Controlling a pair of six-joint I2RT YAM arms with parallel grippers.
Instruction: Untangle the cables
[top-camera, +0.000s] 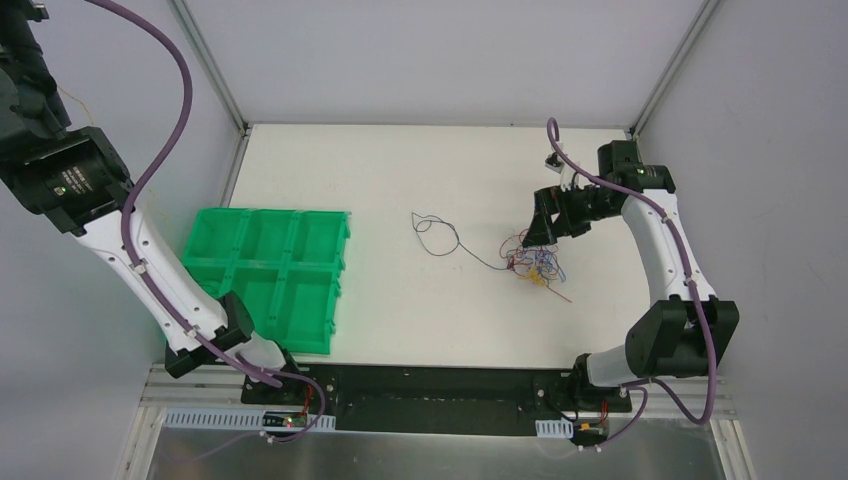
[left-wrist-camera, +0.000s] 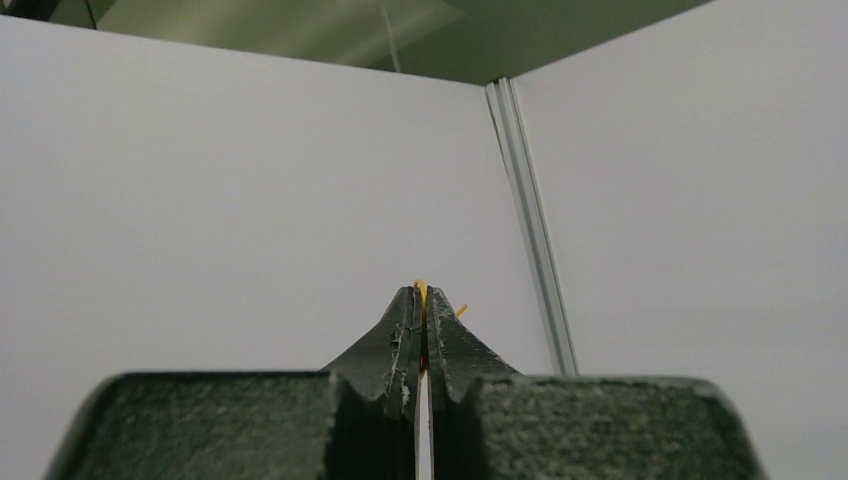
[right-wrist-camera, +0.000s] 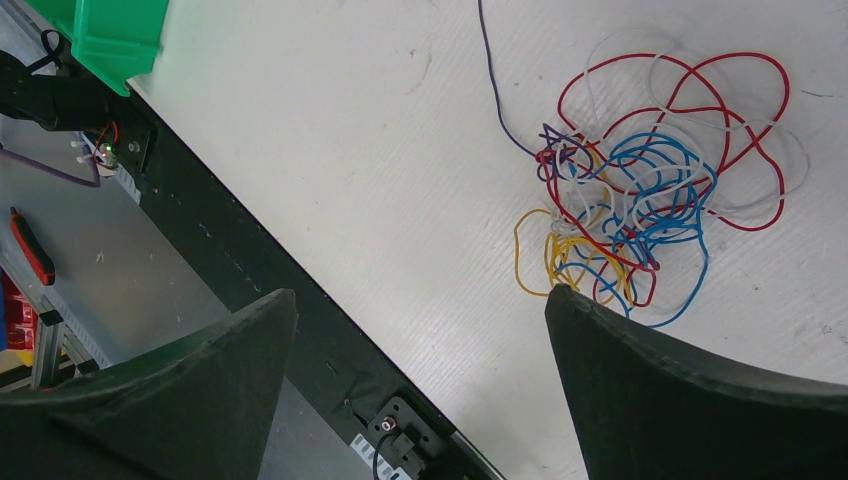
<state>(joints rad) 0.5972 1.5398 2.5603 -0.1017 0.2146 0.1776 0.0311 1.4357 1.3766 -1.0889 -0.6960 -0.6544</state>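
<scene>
The cables form a tangle (top-camera: 535, 264) of thin red, blue, yellow, white and purple wires on the white table (top-camera: 400, 170), right of centre. A dark wire (top-camera: 436, 232) loops out of it to the left. In the right wrist view the tangle (right-wrist-camera: 650, 190) lies just beyond my right finger, with the dark wire (right-wrist-camera: 490, 70) running away from it. My right gripper (top-camera: 537, 228) (right-wrist-camera: 421, 291) is open and empty, hovering at the tangle's far edge. My left gripper (left-wrist-camera: 423, 292) is raised high at the far left, facing the wall, shut on a yellow wire (left-wrist-camera: 421, 286).
A green tray (top-camera: 345, 262) of six compartments stands on the table's left side; its corner shows in the right wrist view (right-wrist-camera: 110, 35). White walls enclose the table on three sides. A black base rail (top-camera: 430, 385) runs along the near edge.
</scene>
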